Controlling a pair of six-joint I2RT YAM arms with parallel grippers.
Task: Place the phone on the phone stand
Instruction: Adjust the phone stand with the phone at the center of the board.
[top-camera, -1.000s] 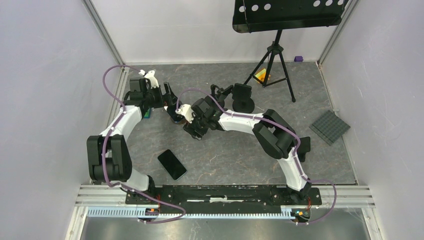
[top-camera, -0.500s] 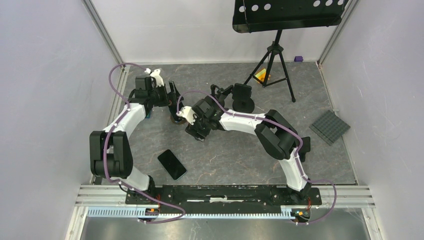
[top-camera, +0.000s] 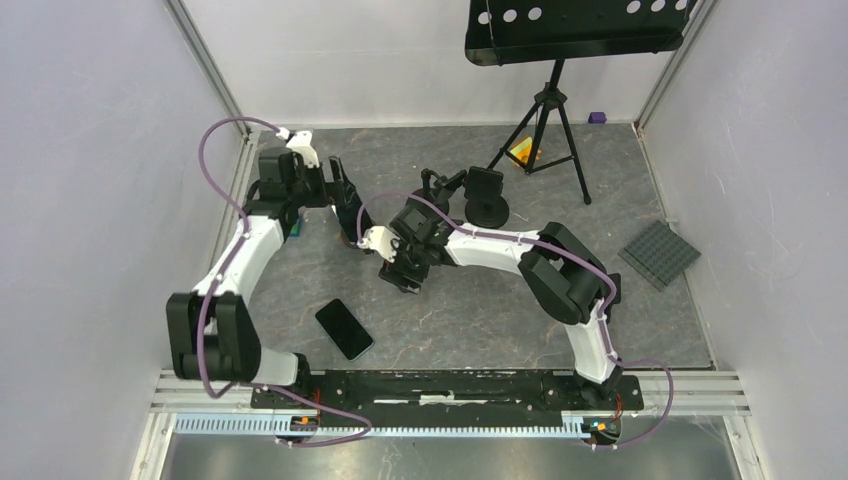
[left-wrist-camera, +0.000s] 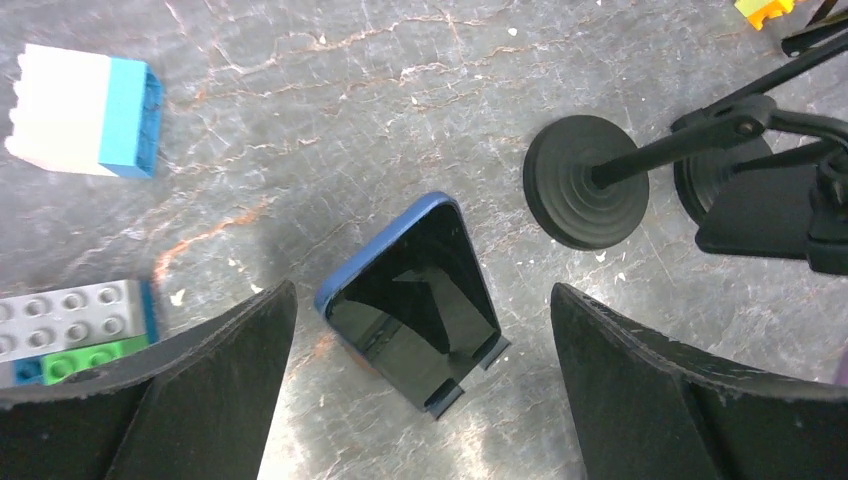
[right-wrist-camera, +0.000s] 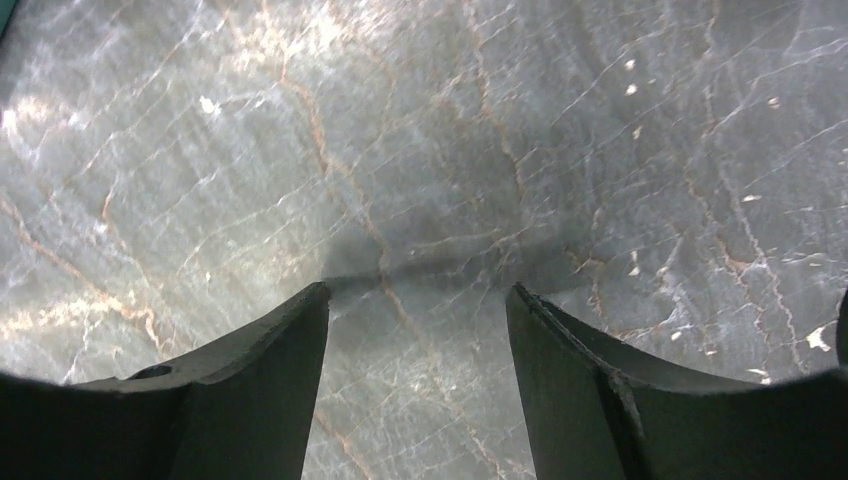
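Note:
A blue-edged phone (left-wrist-camera: 410, 300) with a black screen leans tilted on a small dark stand (left-wrist-camera: 468, 378), its lower edge held by two lips. My left gripper (left-wrist-camera: 422, 288) is open, a finger on each side of the phone and clear of it. In the top view the left gripper (top-camera: 347, 205) hangs over that spot, and the phone and stand are partly hidden under the arms. My right gripper (right-wrist-camera: 417, 290) is open and empty over bare floor, just right of the left one (top-camera: 403, 270). A second black phone (top-camera: 343, 328) lies flat near the front.
Two black round-based holders (left-wrist-camera: 585, 195) (top-camera: 487, 205) stand right of the grippers. A white-and-blue brick (left-wrist-camera: 85, 110) and a grey-green plate (left-wrist-camera: 75, 330) lie at left. A tripod music stand (top-camera: 545, 120), a yellow brick (top-camera: 522, 152) and a grey baseplate (top-camera: 659, 254) sit toward the back right.
My left arm has swung and its gripper has shifted slightly right. My right gripper has drawn back to the right and toward the front, away from the left one.

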